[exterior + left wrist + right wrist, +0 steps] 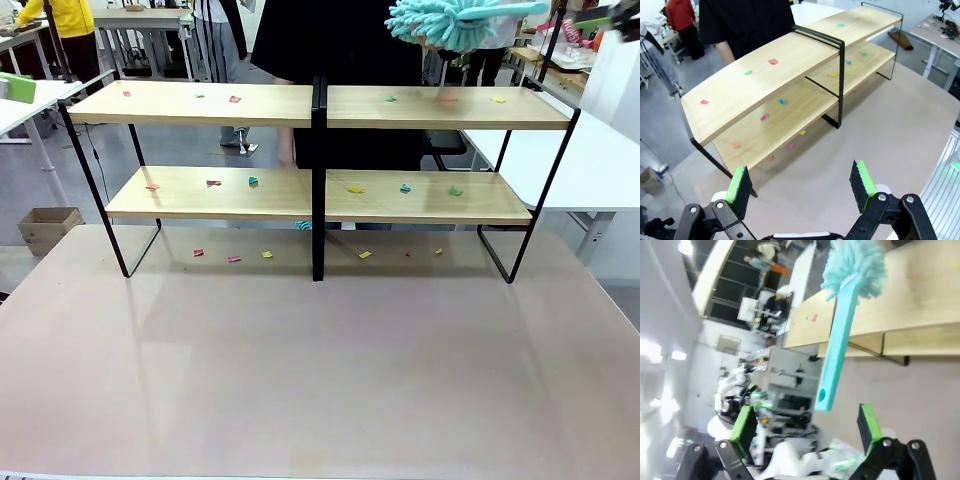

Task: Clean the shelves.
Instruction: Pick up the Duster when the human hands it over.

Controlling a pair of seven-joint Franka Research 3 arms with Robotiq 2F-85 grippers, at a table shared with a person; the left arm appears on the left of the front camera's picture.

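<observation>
- While the pinkish table (320, 380) takes up the near ground in the front view, the shelves (200, 103) stand across its twelve o'clock side, a person in black (340, 40) just behind the centre post.
- Teal fluffy duster (450, 22) hangs at one o'clock, over the upper board's right half.
- Right gripper (806, 412): jaws spread wide, the duster handle's end just above the gap, touching neither pad.
- Left gripper (800, 170): released, grasping nothing, shelves at its twelve o'clock.
- Small coloured scraps (235, 99) dot both boards and the table beneath.
</observation>
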